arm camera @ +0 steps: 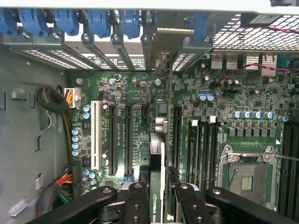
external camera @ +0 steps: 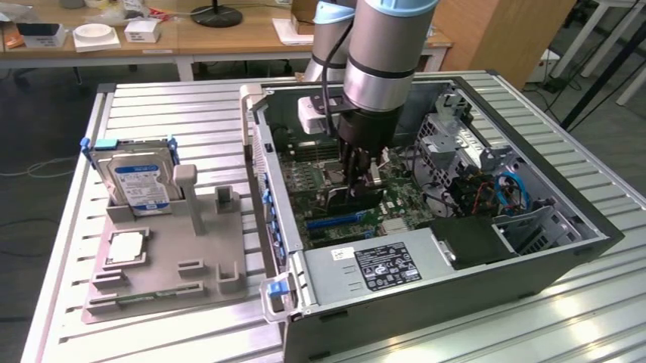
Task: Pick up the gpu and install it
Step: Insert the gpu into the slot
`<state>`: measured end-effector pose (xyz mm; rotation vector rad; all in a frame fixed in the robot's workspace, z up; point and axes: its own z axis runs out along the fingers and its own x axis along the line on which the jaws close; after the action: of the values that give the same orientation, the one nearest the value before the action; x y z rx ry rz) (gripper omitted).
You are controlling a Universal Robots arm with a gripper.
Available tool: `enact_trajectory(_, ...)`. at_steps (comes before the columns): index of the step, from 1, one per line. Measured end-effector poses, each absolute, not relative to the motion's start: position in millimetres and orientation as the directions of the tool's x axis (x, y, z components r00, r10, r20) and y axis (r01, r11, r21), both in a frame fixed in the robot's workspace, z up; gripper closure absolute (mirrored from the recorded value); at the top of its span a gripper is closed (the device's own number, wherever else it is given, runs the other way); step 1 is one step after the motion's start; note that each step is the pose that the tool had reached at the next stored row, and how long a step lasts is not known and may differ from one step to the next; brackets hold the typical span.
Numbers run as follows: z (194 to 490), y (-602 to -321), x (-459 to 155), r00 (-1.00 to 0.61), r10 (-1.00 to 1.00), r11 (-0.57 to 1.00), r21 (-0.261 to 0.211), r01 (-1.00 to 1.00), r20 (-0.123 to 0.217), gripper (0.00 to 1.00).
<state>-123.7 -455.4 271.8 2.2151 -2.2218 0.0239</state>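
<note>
In the exterior view I see the arm reaching straight down into the open computer case (external camera: 454, 302), which lies on its side on the ribbed metal desk (external camera: 172, 106). The claw (external camera: 358, 175) is low over the green mainboard (external camera: 302, 178), near its middle, and from here I cannot make out well what it carries. On the exterior view's left the grey holder (external camera: 162, 283) keeps the hard drive (external camera: 136, 181) standing upright, well apart from the case. In the wrist view the matter is clearer: the claw (arm camera: 157, 193) is closed partway on the gpu (arm camera: 157, 156), and its matte black fingers (arm camera: 137, 198) press the two flat faces. The card is seen edge-on, a thin dark sliver with a green strip and white letters, and it looks rigid and flat. Its long axis runs away from the claw toward the rear wall, parallel to the long black expansion slots (arm camera: 127, 140) on both sides of it. It points at a bare metal bracket (arm camera: 163, 44) between the blue plastic latches (arm camera: 98, 21). I judge that the lining up of the card's edge with a slot is the relation that matters here. Whether the edge already touches a slot I cannot tell, because the card itself hides it.
</note>
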Motion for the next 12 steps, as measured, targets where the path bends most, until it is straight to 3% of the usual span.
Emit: enact_trajectory(12, 270.1, -455.3, -123.8, -0.003, -1.0, 0.003, -0.008, -1.0, 0.014, 0.74)
